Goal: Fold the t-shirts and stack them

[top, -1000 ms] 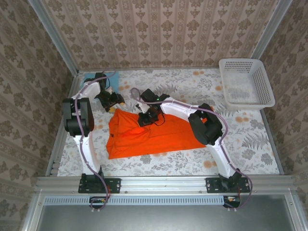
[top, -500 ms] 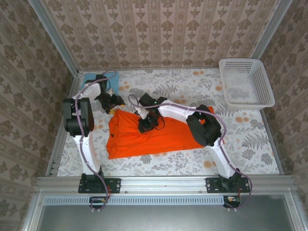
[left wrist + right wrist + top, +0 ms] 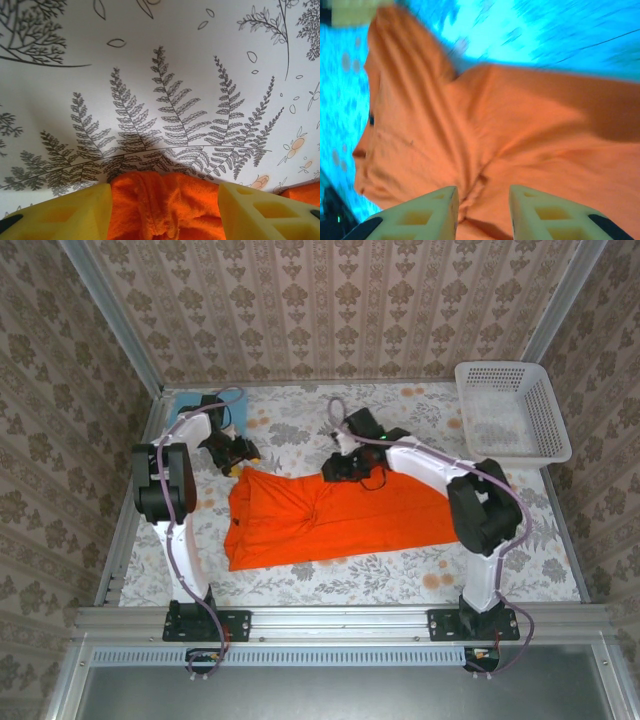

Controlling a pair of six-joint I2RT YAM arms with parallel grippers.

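The orange t-shirt (image 3: 330, 525) lies spread across the middle of the table. My left gripper (image 3: 238, 455) sits at its back left corner. In the left wrist view that gripper (image 3: 165, 188) has its yellow fingers (image 3: 75, 210) wide apart, with a bunched corner of the orange t-shirt (image 3: 160, 207) lying between them. My right gripper (image 3: 343, 468) hovers over the shirt's back edge. In the blurred right wrist view the gripper (image 3: 482, 190) is open above a creased fold of the orange cloth (image 3: 520, 125). The sky-blue t-shirt (image 3: 188, 402) lies in the back left corner, partly behind the left arm.
A white lattice basket (image 3: 497, 365) stands at the back right. The patterned table (image 3: 400, 410) is walled on three sides. Bare table shows to the right of the orange shirt and along the front edge.
My right gripper has opened, letting go of the orange cloth, and moved right and back from the shirt's left middle. The shirt now lies wider and flatter. The left gripper stayed put.
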